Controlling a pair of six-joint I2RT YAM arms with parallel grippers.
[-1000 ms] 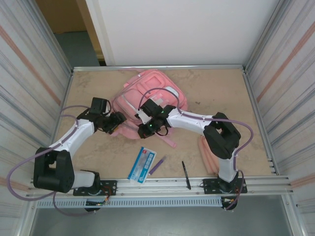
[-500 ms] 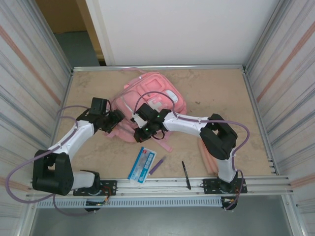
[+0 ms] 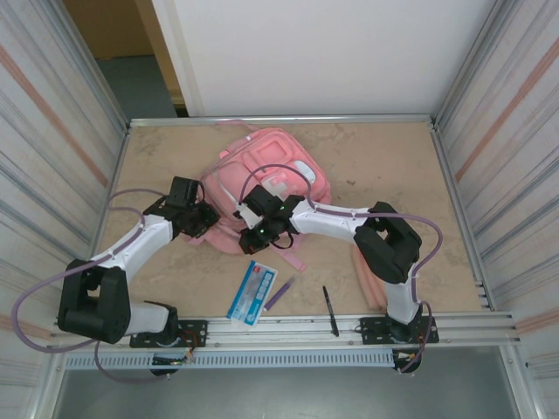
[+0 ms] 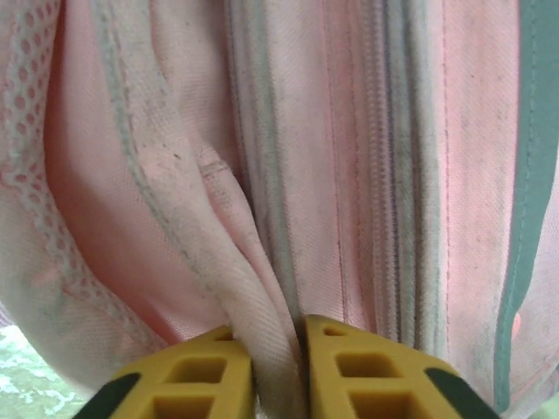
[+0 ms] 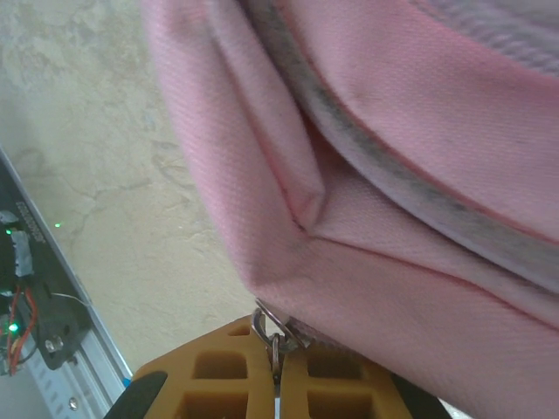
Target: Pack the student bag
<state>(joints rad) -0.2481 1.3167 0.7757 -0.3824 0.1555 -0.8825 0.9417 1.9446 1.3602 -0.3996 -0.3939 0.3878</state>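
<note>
Right wrist: right gripper [image 5: 278, 371] clamps the zip pull [image 5: 267, 328] (left gripper [image 4: 279, 345] pinches a student bag [image 4: 349, 175] fold).

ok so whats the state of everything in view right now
bag: lying front up on the table, gripped at two spots
left end effector: shut on a fold of bag fabric
right end effector: shut on the zip pull
card pack: flat on table, not packed
purple pen: loose beside the pack
black pen: loose on table
pencil case: on table, outside bag
</note>
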